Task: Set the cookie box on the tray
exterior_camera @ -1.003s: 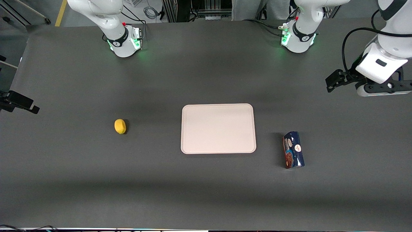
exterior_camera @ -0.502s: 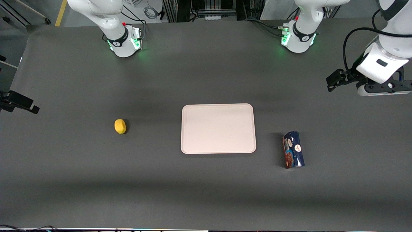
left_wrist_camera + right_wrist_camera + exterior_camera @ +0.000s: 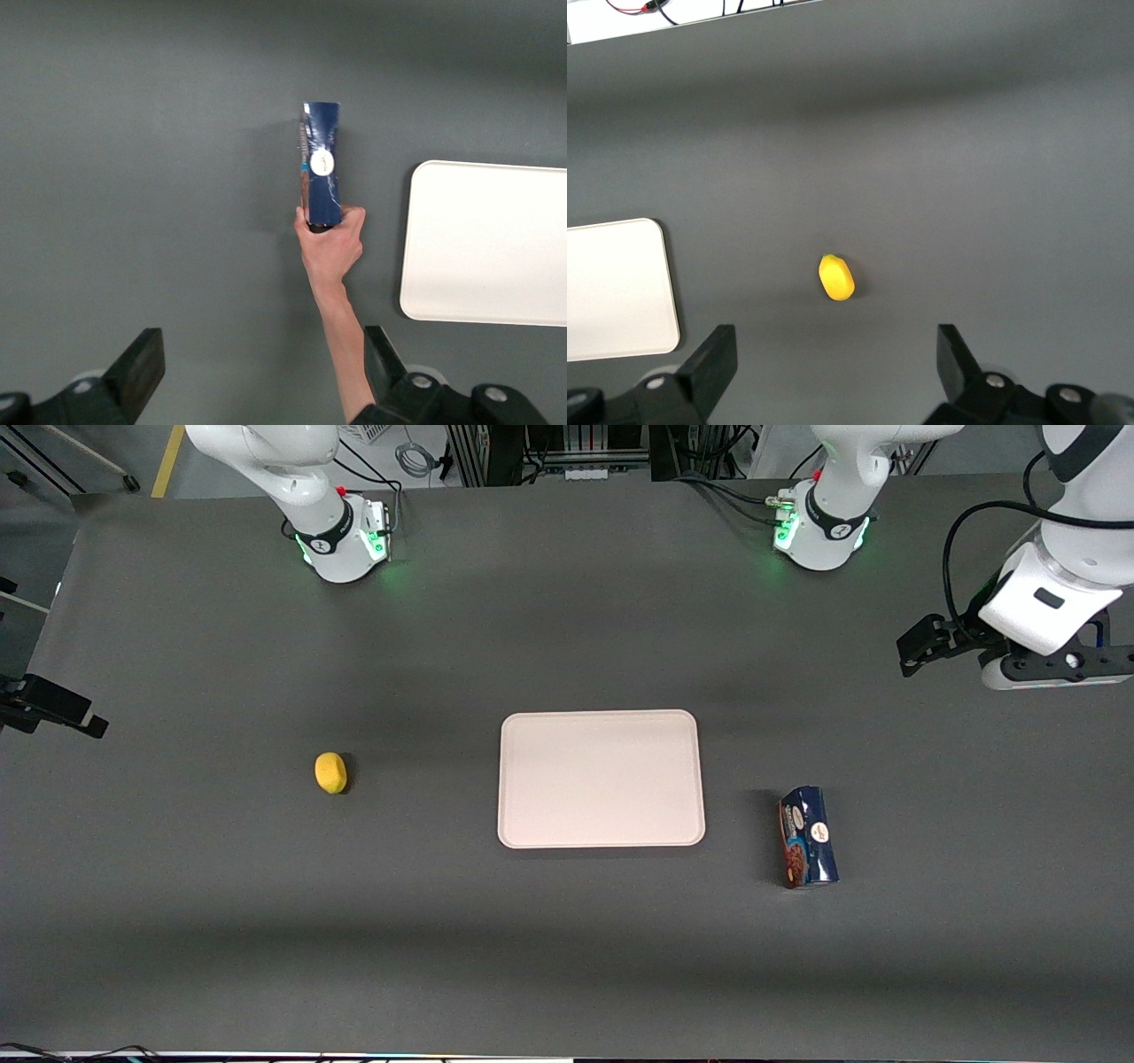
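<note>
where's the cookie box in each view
front: cookie box on the table beside the tray, toward the working arm's end.
left wrist: box beside the tray, a person's hand at its end; gripper open above.
right wrist: not in it.
shared landmark: the tray.

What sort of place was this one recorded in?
Probably a robotics lab bench: white arm bases with green lights mounted on a dark grey table, cables and racks at its edge. A tray, cookie box and yellow object are staged; the open pincer hangs above the working arm's end.
</note>
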`<state>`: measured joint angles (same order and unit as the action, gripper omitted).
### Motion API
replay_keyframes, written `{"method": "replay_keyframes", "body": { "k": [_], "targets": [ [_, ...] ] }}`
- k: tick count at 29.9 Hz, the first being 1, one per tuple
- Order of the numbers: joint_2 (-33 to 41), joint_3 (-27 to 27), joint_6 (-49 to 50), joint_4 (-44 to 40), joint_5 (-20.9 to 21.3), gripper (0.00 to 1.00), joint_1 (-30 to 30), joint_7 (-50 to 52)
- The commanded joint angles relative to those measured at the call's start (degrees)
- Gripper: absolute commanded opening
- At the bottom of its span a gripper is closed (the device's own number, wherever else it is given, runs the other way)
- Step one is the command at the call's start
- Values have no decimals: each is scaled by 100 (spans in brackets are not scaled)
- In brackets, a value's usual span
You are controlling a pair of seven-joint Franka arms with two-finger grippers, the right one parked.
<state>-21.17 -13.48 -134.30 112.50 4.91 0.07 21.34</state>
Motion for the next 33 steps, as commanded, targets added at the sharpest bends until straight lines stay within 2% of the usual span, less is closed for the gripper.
{"method": "replay_keyframes", "body": {
  "k": [1, 12, 22, 33],
  "targets": [
    [-414, -5, -17, -369, 89, 100, -51, 124],
    [-801, 4, -456, -387, 176, 100, -60, 72],
    [-845, 4, -360, -588, 185, 100, -60, 45],
    [-1065, 21, -386, -694, 475, 100, -51, 63]
  ]
}}
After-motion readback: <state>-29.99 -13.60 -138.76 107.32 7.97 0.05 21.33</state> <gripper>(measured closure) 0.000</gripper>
